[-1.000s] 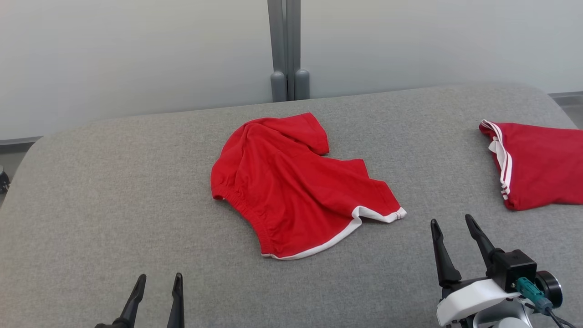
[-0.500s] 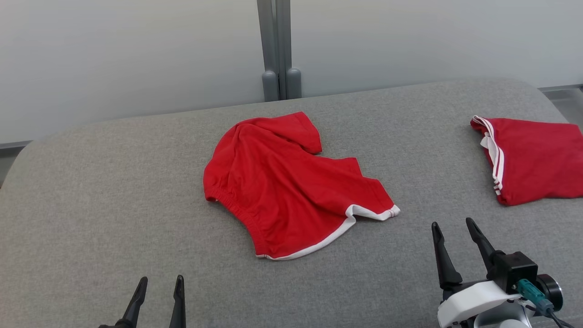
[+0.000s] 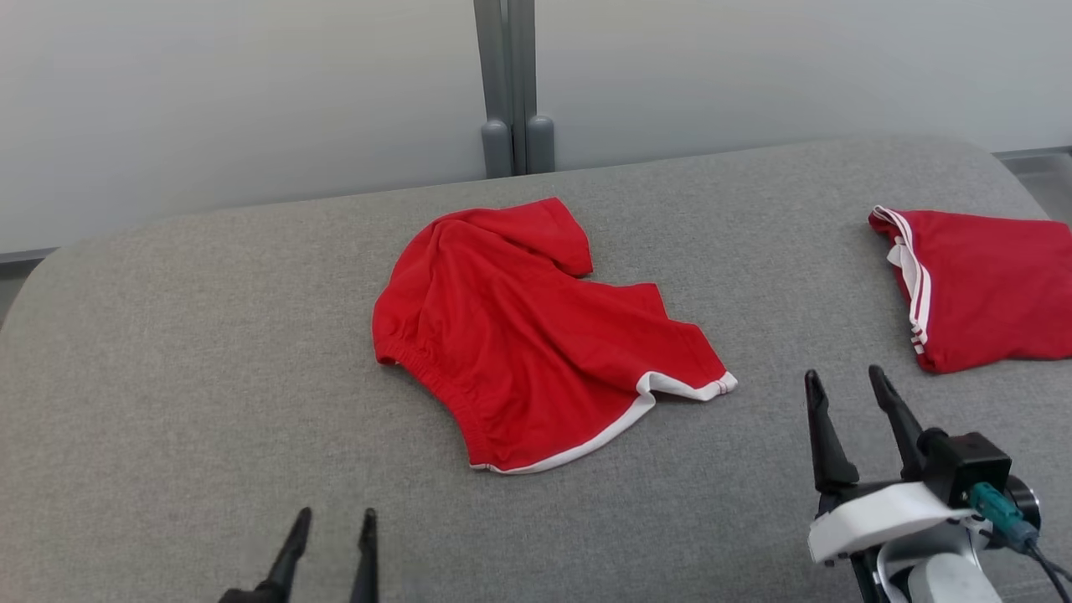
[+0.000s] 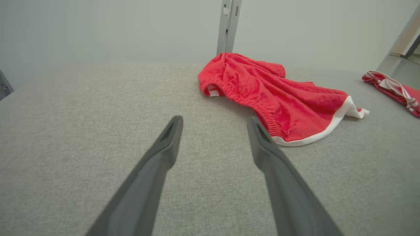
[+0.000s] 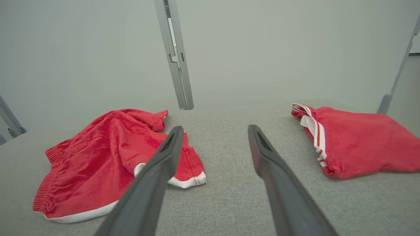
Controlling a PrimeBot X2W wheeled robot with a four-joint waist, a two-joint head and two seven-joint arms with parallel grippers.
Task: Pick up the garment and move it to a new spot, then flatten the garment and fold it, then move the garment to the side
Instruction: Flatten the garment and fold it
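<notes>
Two red garments lie on the grey cloth-covered desk [image 3: 167, 335] before a pale wall [image 3: 251, 84]: crumpled shorts [image 3: 528, 335] just in front of the grey post [image 3: 511, 84], a second piece [image 3: 980, 285] well right of it. Both pairs of jaws stand spread, empty.

Legible text, brands, numbers, signs: none in any view. Left wrist view: the white patch [image 4: 213, 93] inside the waistband of the red garment [image 4: 279, 95] is too small to read, if it is printed at all. On the second red garment [image 3: 980, 285], the white-striped edge carries no readable print.
</notes>
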